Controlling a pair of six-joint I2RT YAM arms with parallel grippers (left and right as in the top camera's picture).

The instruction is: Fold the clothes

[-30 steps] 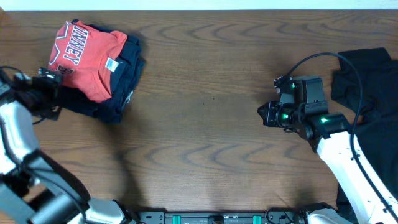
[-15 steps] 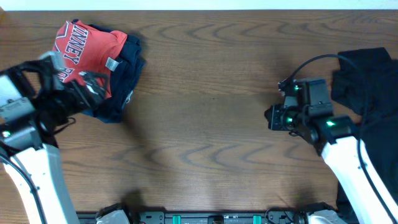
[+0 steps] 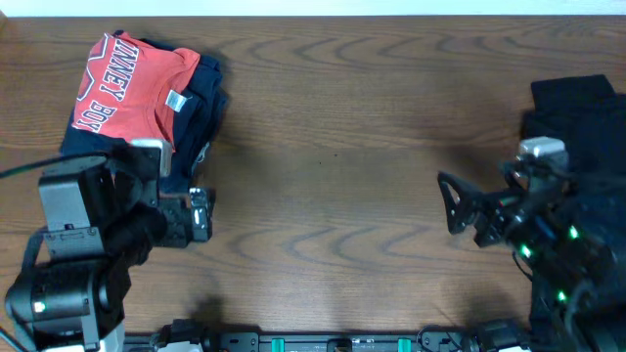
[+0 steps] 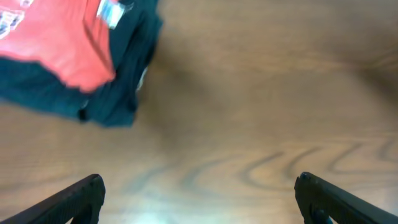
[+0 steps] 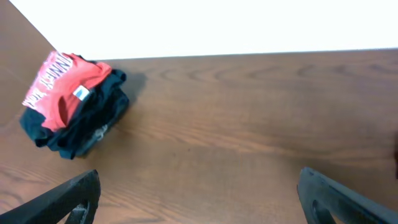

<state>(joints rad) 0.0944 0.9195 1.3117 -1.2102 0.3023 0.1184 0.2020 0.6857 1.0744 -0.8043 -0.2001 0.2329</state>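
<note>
Across the whole width in front of me runs the brown wooden table [image 3: 333, 147], its grain showing bare through the middle. At the right edge lies a heap of black clothes [image 3: 577, 108], loose and crumpled, partly under the right arm. At the far left corner sits a smaller, neater stack: a dark navy garment [image 3: 201, 112] folded underneath, with the coral-red T-shirt [image 3: 132, 83] folded on top, so the navy shows along the right and near sides.

The left gripper [image 3: 201, 213] hangs just on the near side of that stack, not touching it. From its wrist camera the two fingers stand far apart with only table between them. The right gripper [image 3: 452, 205] points toward the middle of the table, just beside the black heap, its fingers likewise spread wide and holding nothing.

Smallest of all, white block lettering [image 3: 110, 78] runs along the shirt's left part, and a little white neck label [image 3: 176, 101] sits near its right edge.
</note>
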